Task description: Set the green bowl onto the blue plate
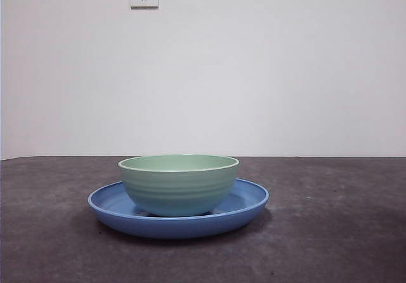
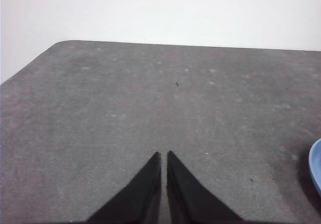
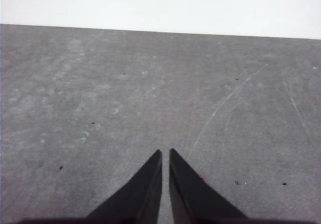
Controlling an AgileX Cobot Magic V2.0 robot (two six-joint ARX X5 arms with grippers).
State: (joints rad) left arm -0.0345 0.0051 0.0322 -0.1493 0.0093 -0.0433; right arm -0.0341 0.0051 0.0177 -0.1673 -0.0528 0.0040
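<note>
Green bowl upright on blue plate

Left end effector and right end effector each hold 2 jaws nearly together, empty.

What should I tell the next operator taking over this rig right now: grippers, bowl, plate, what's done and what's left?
Left gripper: shut, holding nothing, over bare table; only the plate's edge shows at the side of its view.
Right gripper: shut, holding nothing, over bare table.
Green bowl: upright, sitting inside the blue plate, roughly centred.
Done: the bowl is on the plate, both arms clear of it.
Left: nothing visible; just confirm and close out.
</note>
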